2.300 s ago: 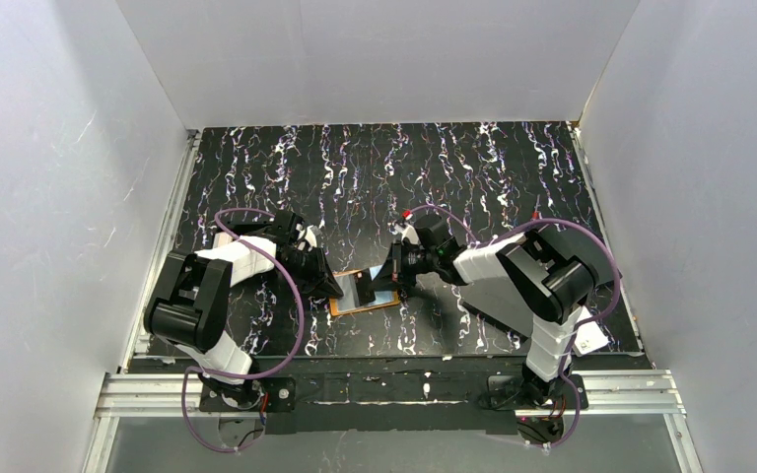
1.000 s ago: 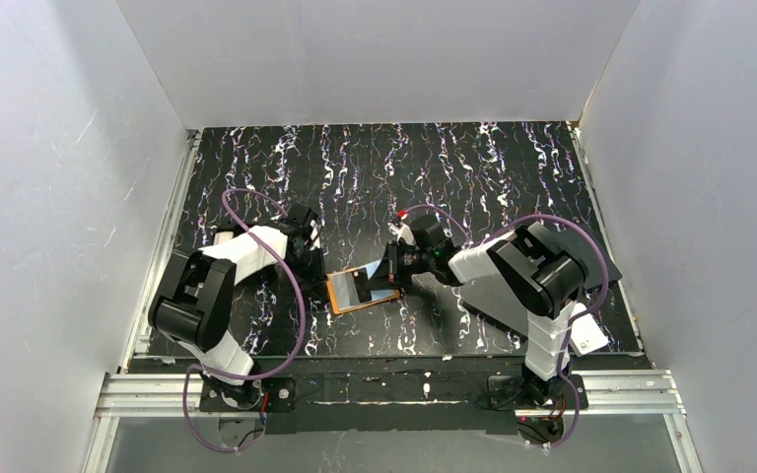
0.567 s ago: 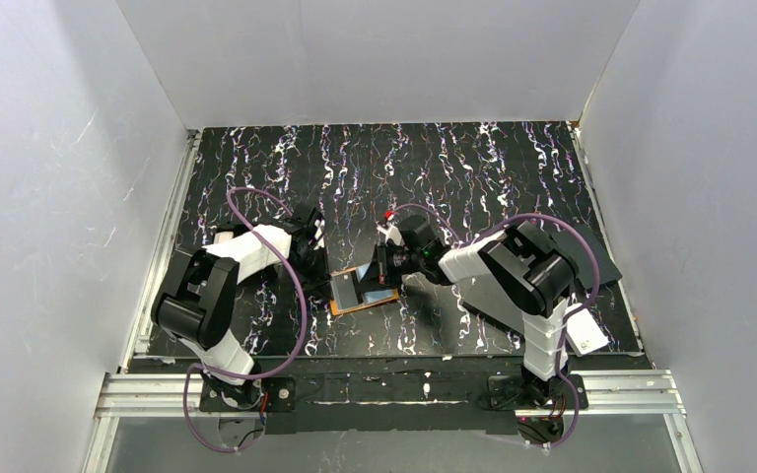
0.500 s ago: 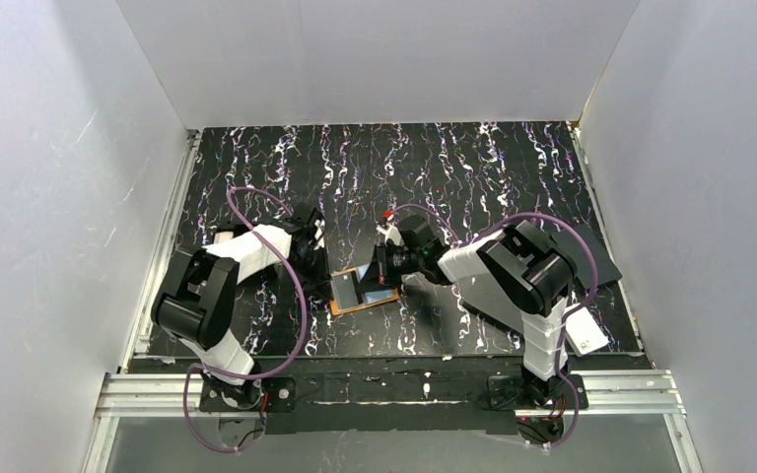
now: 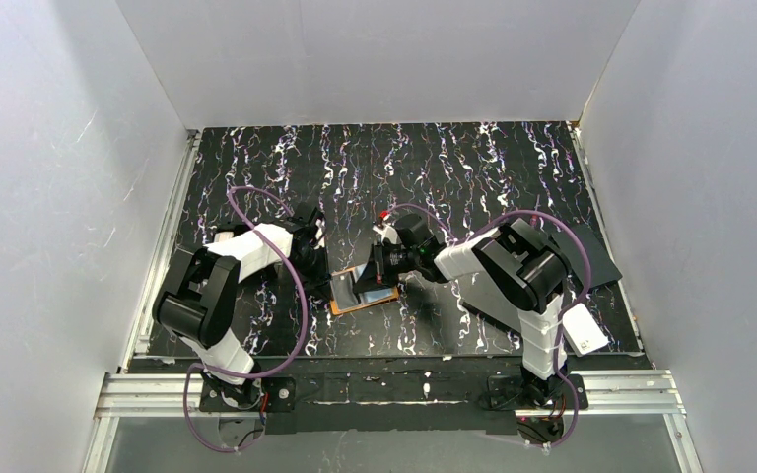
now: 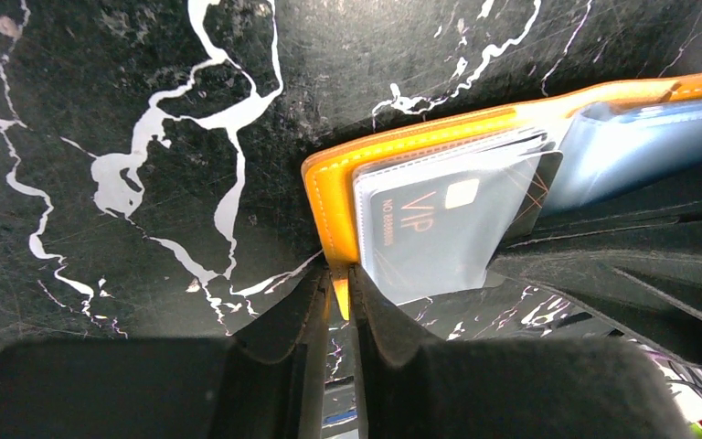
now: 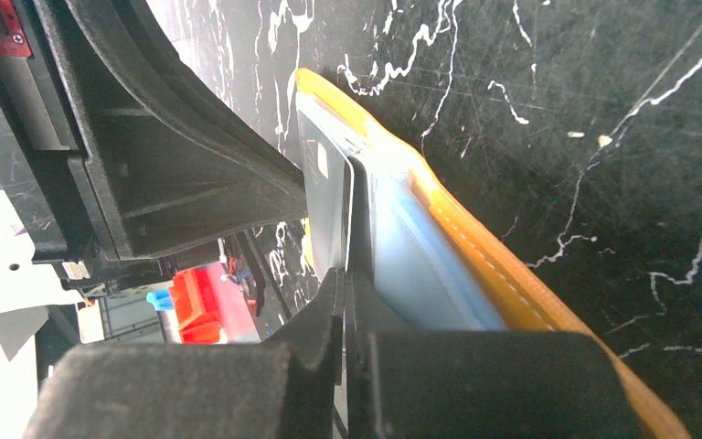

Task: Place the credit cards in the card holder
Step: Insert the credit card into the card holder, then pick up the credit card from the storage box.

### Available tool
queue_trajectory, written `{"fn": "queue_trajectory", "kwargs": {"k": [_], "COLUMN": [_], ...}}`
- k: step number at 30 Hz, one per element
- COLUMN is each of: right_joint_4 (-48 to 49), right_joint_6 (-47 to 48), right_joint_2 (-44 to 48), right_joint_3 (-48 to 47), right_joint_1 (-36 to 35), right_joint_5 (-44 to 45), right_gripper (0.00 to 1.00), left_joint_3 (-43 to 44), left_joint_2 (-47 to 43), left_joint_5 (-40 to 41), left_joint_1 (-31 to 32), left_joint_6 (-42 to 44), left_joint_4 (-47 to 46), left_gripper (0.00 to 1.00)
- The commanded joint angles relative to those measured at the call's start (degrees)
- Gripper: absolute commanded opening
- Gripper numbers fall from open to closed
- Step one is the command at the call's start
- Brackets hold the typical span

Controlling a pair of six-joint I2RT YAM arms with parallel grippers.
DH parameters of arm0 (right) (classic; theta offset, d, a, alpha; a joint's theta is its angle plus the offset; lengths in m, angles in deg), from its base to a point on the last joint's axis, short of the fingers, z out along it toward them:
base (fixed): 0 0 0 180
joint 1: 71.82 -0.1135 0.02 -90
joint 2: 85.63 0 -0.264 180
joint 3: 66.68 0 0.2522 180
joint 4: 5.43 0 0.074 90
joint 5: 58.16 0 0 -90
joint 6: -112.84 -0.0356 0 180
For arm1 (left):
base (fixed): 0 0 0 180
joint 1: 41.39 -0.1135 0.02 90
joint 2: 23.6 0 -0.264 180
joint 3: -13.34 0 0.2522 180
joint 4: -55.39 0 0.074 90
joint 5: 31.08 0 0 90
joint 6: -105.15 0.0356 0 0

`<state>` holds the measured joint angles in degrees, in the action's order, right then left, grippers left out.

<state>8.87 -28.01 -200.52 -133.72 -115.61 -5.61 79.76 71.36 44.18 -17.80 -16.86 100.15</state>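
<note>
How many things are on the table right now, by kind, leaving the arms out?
card holder: 1
card: 1, partly in a sleeve
black sheet: 1 in clear view
white block: 1
Total: 4 seen

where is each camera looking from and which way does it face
Top external: above and behind the bases, facing down at the black marbled table; both arms show, left end effector and right end effector at the orange folding card holder.
Left wrist: low, looking along its fingers, which pinch the holder's orange edge; a grey VIP card lies in a sleeve.
Right wrist: low, looking along its shut fingers, which hold the card edge-on.
Shared: both wrist views show the holder and the other end effector.
</note>
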Motion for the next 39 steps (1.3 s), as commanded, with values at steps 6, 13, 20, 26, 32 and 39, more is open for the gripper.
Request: {"fn": "queue_trajectory", "kwargs": {"k": [6, 13, 20, 26, 32, 39], "right_joint_4": [-20.5, -39.32, -48.28, -45.94, -43.99, -42.4], "right_joint_6": [11.45, 21.36, 29.47, 32.21, 32.12, 32.21], "right_joint_2": [5.28, 9.49, 16.43, 22.57, 24.56, 28.42], "right_joint_3": [-4.15, -11.13, -14.84, -13.05, -11.47, -9.17], "right_joint_1": [-1.33, -0.99, -1.03, -1.02, -1.02, -1.01], "right_joint_5": [8.59, 13.63, 16.23, 13.89, 10.06, 10.24], "right_gripper": [0.17, 0.35, 0.5, 0.58, 0.59, 0.59], "left_joint_3": [2.66, 7.63, 19.87, 23.29, 26.85, 30.18], "left_joint_2": [-2.56, -8.72, -18.71, -20.08, -10.49, -1.99], "left_joint_5": [4.88, 4.46, 13.14, 32.15, 37.73, 35.77], "left_joint_1": [1.32, 1.04, -4.39, -17.13, -23.34, -28.48], "left_joint_6": [2.29, 5.99, 12.56, 19.36, 22.26, 24.64], "left_joint_4": [3.32, 13.28, 32.4, 35.18, 32.37, 27.11], "left_gripper": [0.17, 0.28, 0.56, 0.91, 0.98, 0.98]}}
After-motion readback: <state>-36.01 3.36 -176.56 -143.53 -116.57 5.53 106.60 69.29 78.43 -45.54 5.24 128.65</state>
